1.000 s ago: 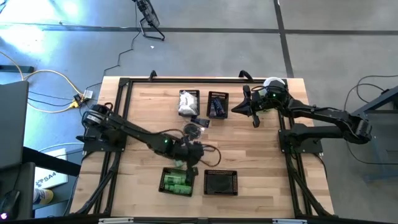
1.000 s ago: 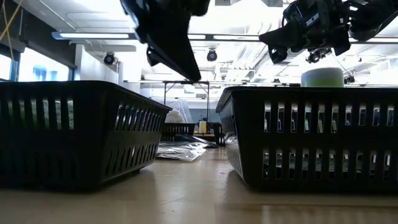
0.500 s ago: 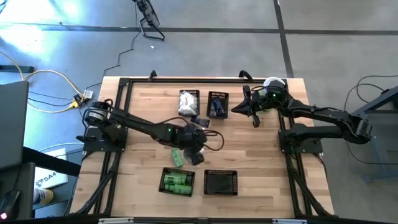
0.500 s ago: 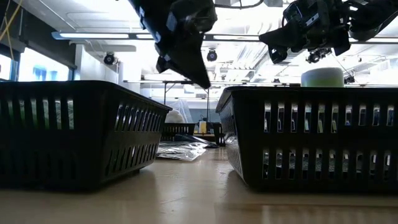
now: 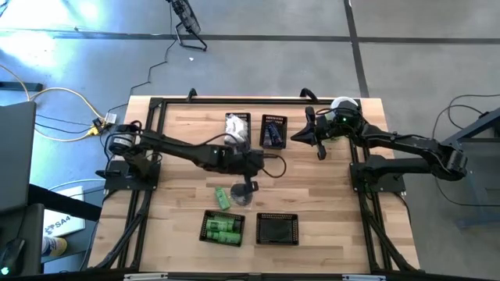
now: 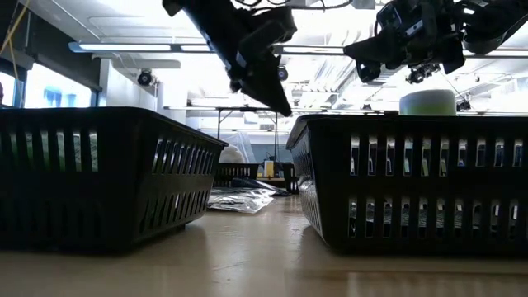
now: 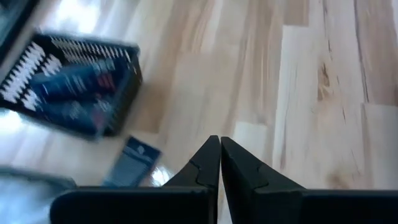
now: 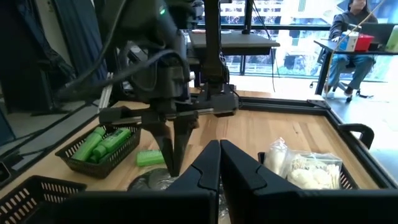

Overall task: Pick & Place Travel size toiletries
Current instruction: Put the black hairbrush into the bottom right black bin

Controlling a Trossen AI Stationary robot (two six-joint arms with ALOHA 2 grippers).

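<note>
Looking straight down, the high view shows the left gripper (image 5: 244, 190) at frame centre, fingers pinched together and empty, its arm stretched in from the left edge. A loose green tube (image 5: 222, 197) lies just left of it; a basket of green bottles (image 5: 222, 228) sits below, beside an empty mesh basket (image 5: 277, 229). White packets (image 5: 237, 129) and a basket of dark blue pieces (image 5: 273, 131) lie at upper centre. The right gripper (image 5: 295, 137) hovers upper right, closed on nothing.

The low view shows shiny packets on the table between the baskets.

The left wrist view alone reveals a loose blue packet (image 7: 132, 161), blurred.

The right wrist view shows a dark disc (image 8: 149, 180), partly hidden.
</note>
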